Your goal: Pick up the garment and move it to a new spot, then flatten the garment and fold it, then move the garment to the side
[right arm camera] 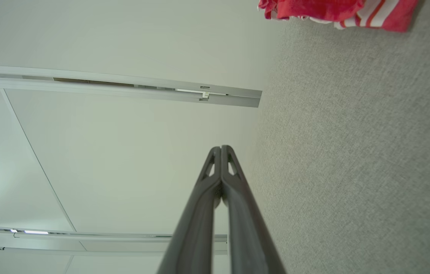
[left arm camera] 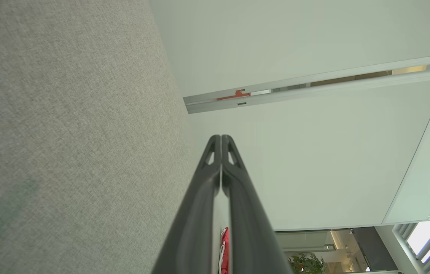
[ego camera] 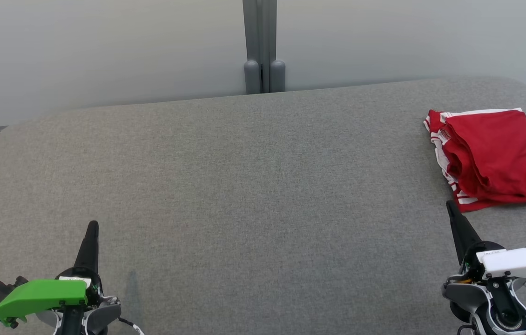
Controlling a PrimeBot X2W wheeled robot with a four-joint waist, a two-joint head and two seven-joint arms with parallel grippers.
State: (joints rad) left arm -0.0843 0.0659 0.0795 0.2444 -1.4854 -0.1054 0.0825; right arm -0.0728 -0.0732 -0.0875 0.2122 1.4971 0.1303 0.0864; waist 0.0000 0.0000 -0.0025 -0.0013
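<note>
Fingers on both my grippers are pressed tight together, holding nothing: left gripper (ego camera: pixel 91 228) low at my left, right gripper (ego camera: pixel 451 207) low at my right. Red garment (ego camera: pixel 491 158) sits folded-ish w/ white-striped trim on the far right of the grey table (ego camera: pixel 244 177), running off the head view's right edge. It's just ahead of my right fingertips, a bit to the right, not touching; long axis approx front-to-back. Right arm's much nearer; left is well apart across the table.

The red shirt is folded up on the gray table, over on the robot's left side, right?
Not quite. The red shirt is folded on the gray table, but on the robot's right side, just beyond the right gripper. The head view shows it.
</note>
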